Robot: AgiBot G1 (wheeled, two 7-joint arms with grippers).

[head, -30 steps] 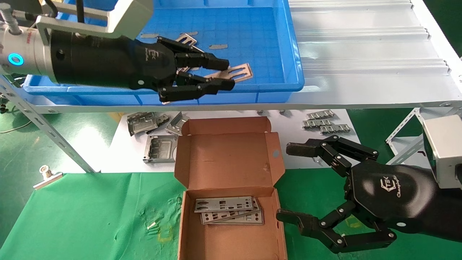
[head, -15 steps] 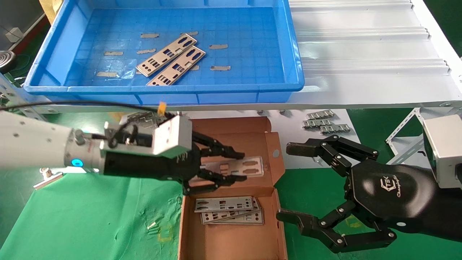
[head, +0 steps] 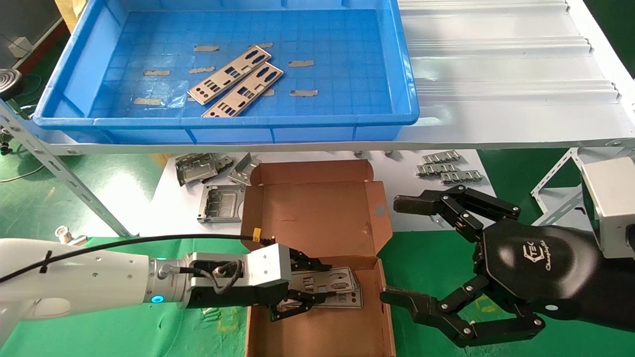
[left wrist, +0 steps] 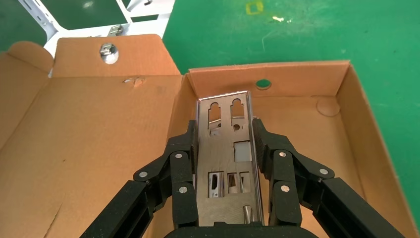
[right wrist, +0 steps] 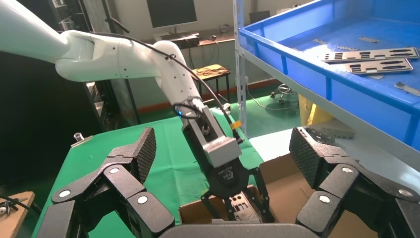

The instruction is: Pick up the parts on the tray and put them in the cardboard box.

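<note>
Two silver parts (head: 229,74) (head: 243,90) lie side by side on the blue tray (head: 403,74). Below it, the cardboard box (head: 317,337) stands open with its lid flap back. My left gripper (head: 320,282) is low inside the box, shut on a part (left wrist: 225,158) by its two long edges. This part hangs just over a small stack of parts (head: 347,299) on the box floor. My right gripper (head: 397,250) stands open and empty to the right of the box; its wrist view shows the left gripper (right wrist: 237,206) in the box.
Grey tape strips (head: 300,63) dot the tray floor. Bulky grey metal frames (head: 218,203) and small clips (head: 446,171) lie on white paper behind the box. The tray sits on a white shelf (head: 496,74) with a slanted metal leg (head: 64,178). A clamp (head: 67,235) is at left.
My left gripper has carried a part from over the tray's front edge down into the cardboard box. The right arm has not moved.
</note>
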